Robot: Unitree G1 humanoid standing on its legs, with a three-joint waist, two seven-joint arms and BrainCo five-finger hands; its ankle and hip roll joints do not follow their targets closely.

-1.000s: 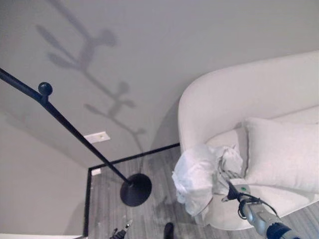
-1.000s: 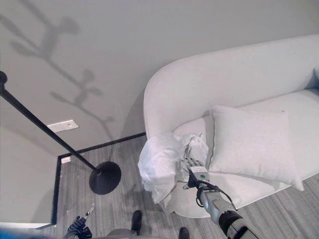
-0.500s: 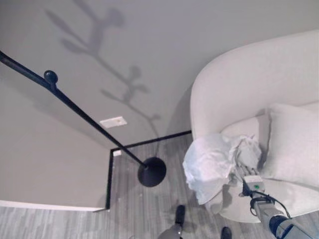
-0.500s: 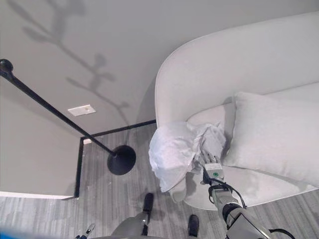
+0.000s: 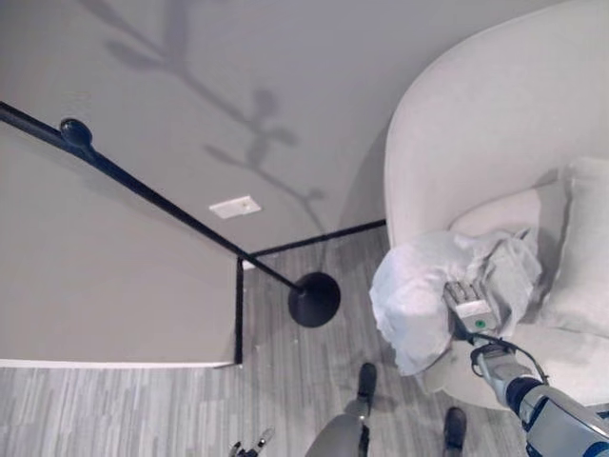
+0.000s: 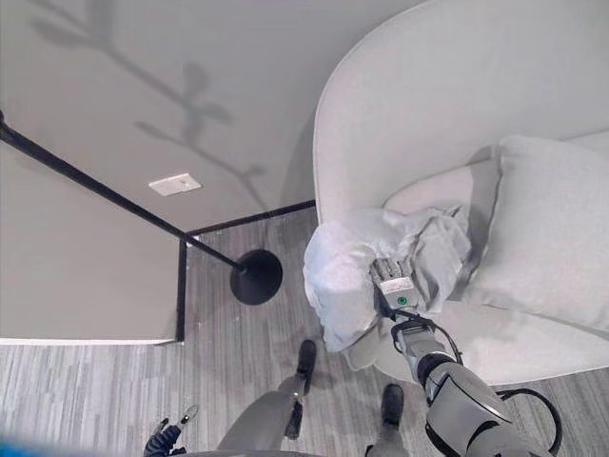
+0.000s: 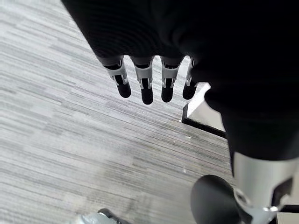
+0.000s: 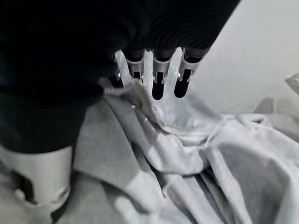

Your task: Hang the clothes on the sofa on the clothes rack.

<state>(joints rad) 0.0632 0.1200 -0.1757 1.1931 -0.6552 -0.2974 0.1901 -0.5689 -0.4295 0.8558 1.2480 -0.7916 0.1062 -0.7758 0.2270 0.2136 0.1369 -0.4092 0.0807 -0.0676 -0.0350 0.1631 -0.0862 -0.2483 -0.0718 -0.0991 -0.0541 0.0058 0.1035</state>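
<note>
The right hand (image 6: 393, 283) rests on the pale garment (image 6: 357, 267) heaped on the front edge of the sofa (image 6: 428, 124), right of centre in the frame. In its wrist view the fingers (image 8: 159, 77) look straight, laid over the folds, not yet closed on cloth. The left hand (image 7: 149, 81) hangs released over the floor. The rack (image 5: 171, 205) stands at left, well apart. This looks like the pick-up step; next the fingers must gather fabric and lift.

White sofa (image 6: 419, 105): crumpled white clothes (image 6: 347, 262) on front edge, cushion (image 6: 542, 228) beside; rack base (image 6: 255, 276) on floor (image 6: 95, 400)
</note>
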